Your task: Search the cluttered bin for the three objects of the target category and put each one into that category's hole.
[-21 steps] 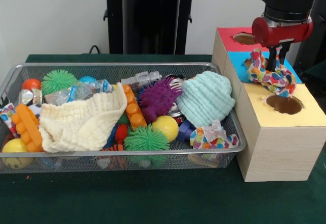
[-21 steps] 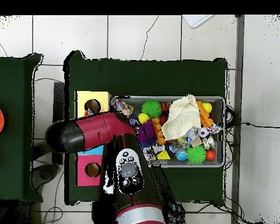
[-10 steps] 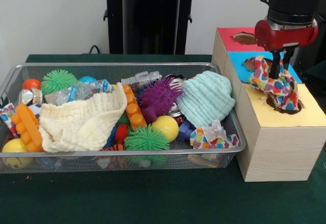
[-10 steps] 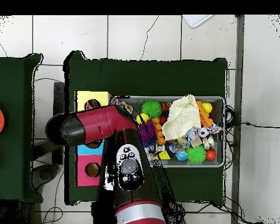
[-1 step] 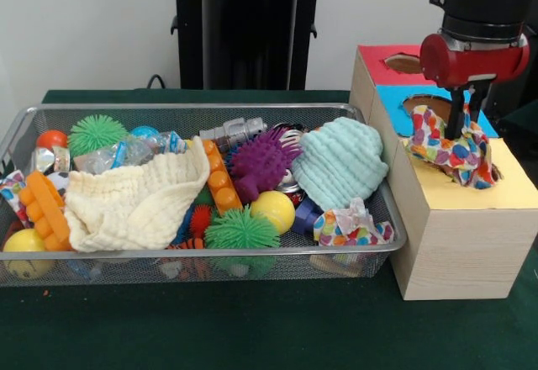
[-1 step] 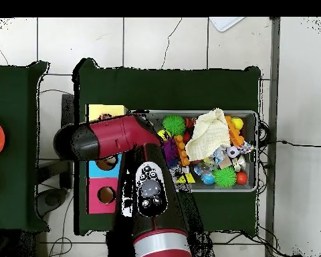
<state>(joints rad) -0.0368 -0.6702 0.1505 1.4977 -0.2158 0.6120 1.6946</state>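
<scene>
In the front view my gripper (image 5: 461,130) stands over the yellow section (image 5: 508,193) of the wooden box, shut on a multicoloured patterned cloth (image 5: 450,150). That cloth drapes across the yellow section's hole and hides it. A second patterned cloth (image 5: 353,227) lies in the wire bin's (image 5: 202,108) near right corner. A mint cloth (image 5: 340,161) and a cream cloth (image 5: 134,202) also lie in the bin. From overhead my arm (image 6: 116,137) covers the gripper and part of the box (image 6: 99,110).
The box has a blue section (image 5: 393,97) and a red section (image 5: 374,59), each with its own hole, behind the yellow one. The bin holds spiky balls, orange bricks, a yellow ball and crushed cans. Green cloth covers the table.
The gripper has shifted from the blue section to over the yellow hole. The patterned cloth has come forward with it and now spreads over that hole.
</scene>
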